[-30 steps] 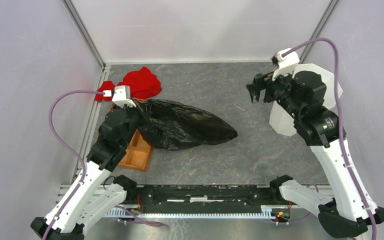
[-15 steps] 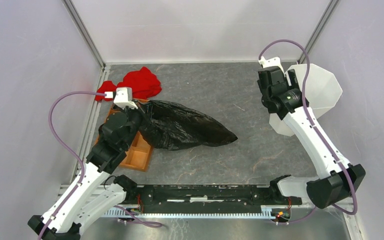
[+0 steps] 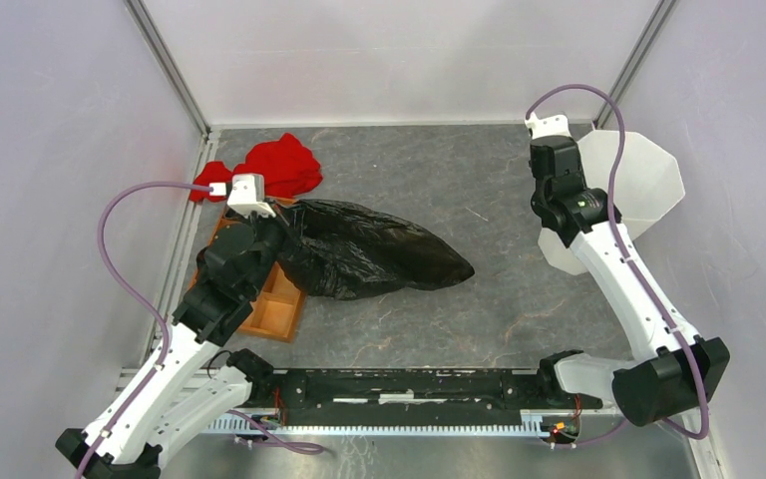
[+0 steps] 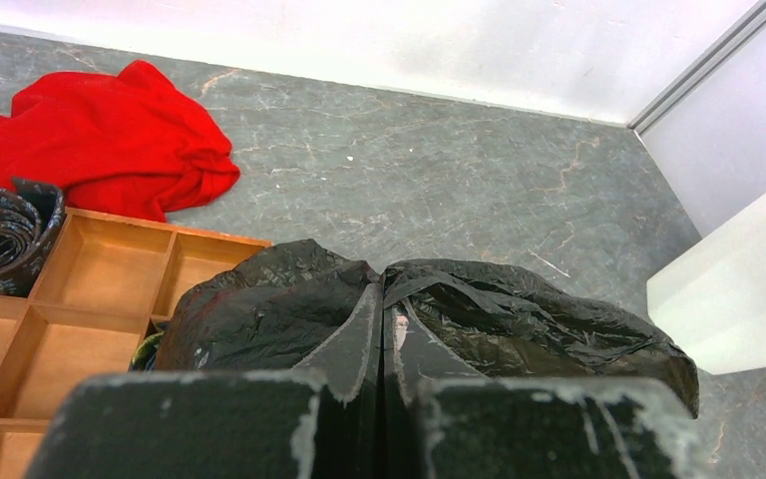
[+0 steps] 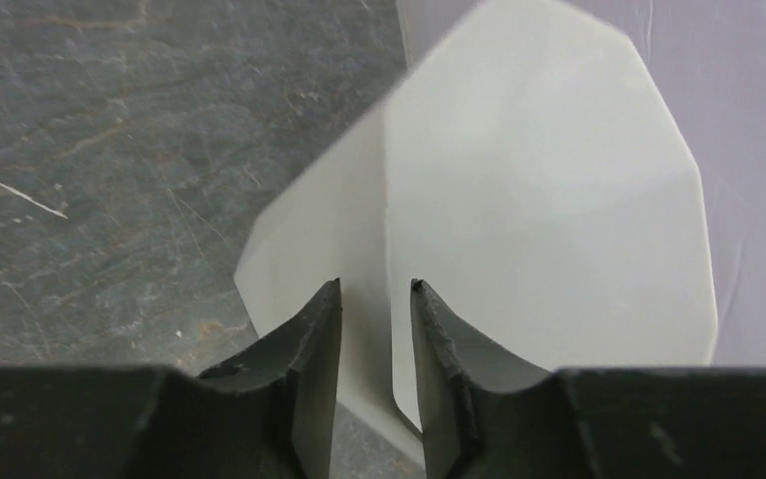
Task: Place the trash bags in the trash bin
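Trash bags (image 3: 379, 254) lie as one black heap left of centre in the top view, partly over the orange tray (image 3: 277, 307) and well apart from the trash bin (image 3: 643, 175) at the far right.

From the left wrist, the left gripper (image 4: 381, 399) is pressed together on a fold of the film.

From the right wrist, the right gripper (image 5: 376, 299) is barely parted at the bin's side; whether it pinches cannot be told.

Likely risks are that the thin film slips or tears in the carry, that it drags the tray, or that a loosely held bin topples.
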